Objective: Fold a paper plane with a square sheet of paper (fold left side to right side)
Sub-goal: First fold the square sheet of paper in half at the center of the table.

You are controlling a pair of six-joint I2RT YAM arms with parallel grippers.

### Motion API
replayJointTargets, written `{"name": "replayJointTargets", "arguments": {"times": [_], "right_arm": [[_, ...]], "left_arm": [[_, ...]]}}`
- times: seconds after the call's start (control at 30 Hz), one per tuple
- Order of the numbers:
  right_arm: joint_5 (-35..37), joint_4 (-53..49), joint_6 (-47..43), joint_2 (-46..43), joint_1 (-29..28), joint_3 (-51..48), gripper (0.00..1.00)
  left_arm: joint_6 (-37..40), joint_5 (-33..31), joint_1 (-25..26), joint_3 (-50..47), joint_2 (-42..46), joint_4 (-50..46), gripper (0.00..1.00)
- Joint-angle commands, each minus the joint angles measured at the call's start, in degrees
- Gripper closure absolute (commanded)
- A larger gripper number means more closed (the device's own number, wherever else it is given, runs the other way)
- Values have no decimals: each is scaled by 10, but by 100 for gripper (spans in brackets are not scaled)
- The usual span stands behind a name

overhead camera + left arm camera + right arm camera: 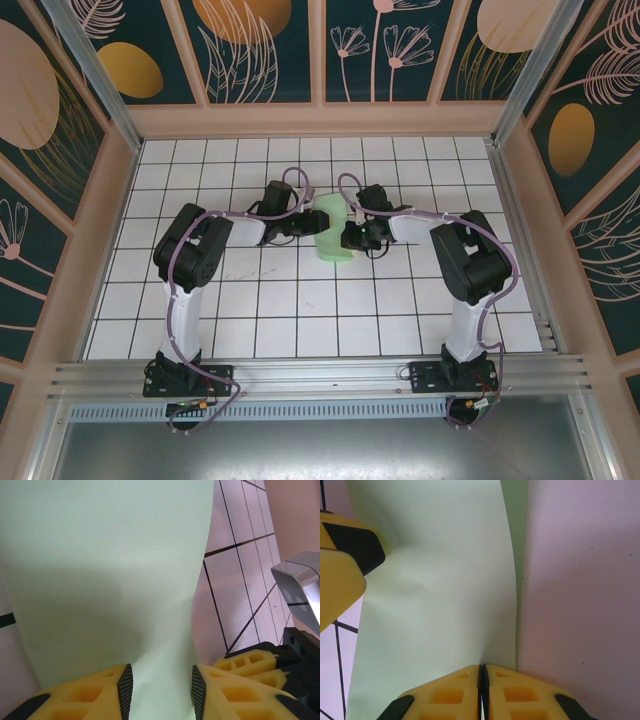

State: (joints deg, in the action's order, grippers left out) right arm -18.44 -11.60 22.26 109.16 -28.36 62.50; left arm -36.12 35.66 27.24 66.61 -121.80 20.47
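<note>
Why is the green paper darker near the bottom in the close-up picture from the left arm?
Left wrist: a soft grey shadow falls across the lower part of the square sheet of paper, just above the left gripper; the table looks pinkish. Right wrist: the paper is lit more evenly, and the table beside it is tinted lilac. Top external: even light, sharp, no glare.
</note>
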Motion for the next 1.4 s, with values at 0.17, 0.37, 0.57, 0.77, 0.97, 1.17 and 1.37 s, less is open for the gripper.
{"name": "replayJointTargets", "arguments": {"times": [0.17,0.37,0.57,0.77,0.97,1.17,1.37], "right_arm": [[45,-79,-23,43,-6,-16,86],[47,-82,-25,42,-6,-18,86],[45,-79,-22,40,-6,-21,87],[45,-77,-20,39,-7,-21,86],[47,-79,-20,39,-7,-21,86],[46,-80,-20,40,-7,-19,86],[51,-85,-22,42,-8,-19,86]], "left_arm": [[31,-77,-15,24,-15,-63,60],[42,-102,-32,60,-25,-94,59],[59,-100,-43,92,-14,-110,59],[46,-62,-41,23,67,-44,62],[17,5,-11,16,56,17,65],[24,-3,5,64,0,-8,64],[55,-33,5,115,-39,-63,64]]}}
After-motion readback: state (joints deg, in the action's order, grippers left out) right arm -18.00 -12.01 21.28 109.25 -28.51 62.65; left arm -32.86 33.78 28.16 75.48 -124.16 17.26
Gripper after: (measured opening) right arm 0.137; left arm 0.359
